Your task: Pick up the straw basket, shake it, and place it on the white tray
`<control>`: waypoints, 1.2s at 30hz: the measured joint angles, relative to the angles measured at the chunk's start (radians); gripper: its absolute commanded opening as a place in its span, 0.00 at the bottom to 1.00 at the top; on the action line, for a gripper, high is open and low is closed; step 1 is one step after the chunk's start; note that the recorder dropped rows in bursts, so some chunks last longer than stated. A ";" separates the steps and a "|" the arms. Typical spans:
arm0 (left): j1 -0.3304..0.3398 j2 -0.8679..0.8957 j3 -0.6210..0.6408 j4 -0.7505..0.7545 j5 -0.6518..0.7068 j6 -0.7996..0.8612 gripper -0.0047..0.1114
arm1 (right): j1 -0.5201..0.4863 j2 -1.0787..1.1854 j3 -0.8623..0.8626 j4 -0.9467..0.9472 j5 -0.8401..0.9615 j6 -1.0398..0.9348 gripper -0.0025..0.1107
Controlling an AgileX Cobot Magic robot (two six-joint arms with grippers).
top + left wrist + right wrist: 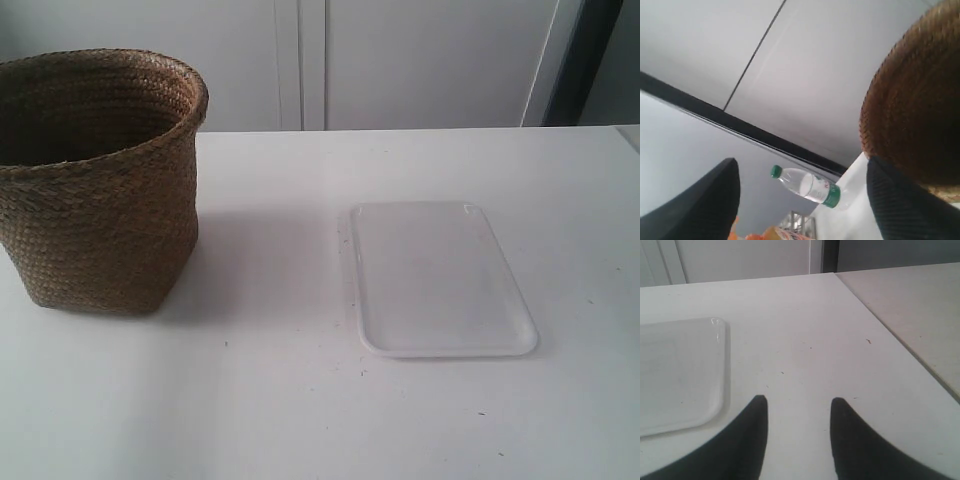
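Observation:
The straw basket stands upright on the white table at the exterior view's left, brown and woven, with a dark inside. The white tray lies flat to its right, apart from it, with nothing on it. No arm shows in the exterior view. In the left wrist view my left gripper is open, tilted, with the basket's side close beside one fingertip. In the right wrist view my right gripper is open low over bare table, the tray's corner just beside it.
A clear plastic bottle with a green cap and label lies beyond the left gripper, with orange packaging nearby. The table's side edge runs close to the right gripper, a second surface past it. White cabinet doors stand behind.

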 measured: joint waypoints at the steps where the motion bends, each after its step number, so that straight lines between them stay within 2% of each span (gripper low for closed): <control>1: 0.000 0.002 0.000 0.009 0.000 0.027 0.67 | 0.000 0.000 0.000 0.000 0.000 0.000 0.37; 3: 0.000 0.007 -0.010 -0.078 -0.006 0.022 0.67 | 0.000 0.000 0.000 0.000 0.000 0.000 0.37; 4: 0.000 0.016 -0.028 -0.194 -0.012 -0.005 0.67 | 0.000 0.000 0.000 0.000 0.000 0.000 0.37; 8: 0.026 0.082 -0.180 -0.919 0.036 -0.084 0.67 | 0.000 0.000 0.000 0.000 0.000 0.000 0.37; 10: 0.046 0.136 -0.251 -1.151 0.105 -0.095 0.67 | 0.000 0.000 0.000 0.000 0.000 0.000 0.37; 14: 0.066 0.265 -0.316 -1.419 0.265 -0.102 0.67 | 0.000 0.000 0.000 0.000 0.000 0.000 0.37; 18: 0.097 0.373 -0.346 -1.482 0.384 -0.106 0.67 | 0.000 0.000 0.000 0.000 0.000 0.000 0.37; 23: 0.206 0.478 -0.437 -1.474 0.604 -0.107 0.67 | 0.000 0.000 0.000 0.000 0.000 0.000 0.37; 29: 0.323 0.563 -0.562 -1.318 0.790 -0.120 0.68 | 0.000 0.000 0.000 0.000 0.000 0.000 0.37; 36: 0.348 0.634 -0.660 -1.074 0.904 -0.125 0.68 | 0.000 0.000 0.000 0.000 0.000 0.000 0.37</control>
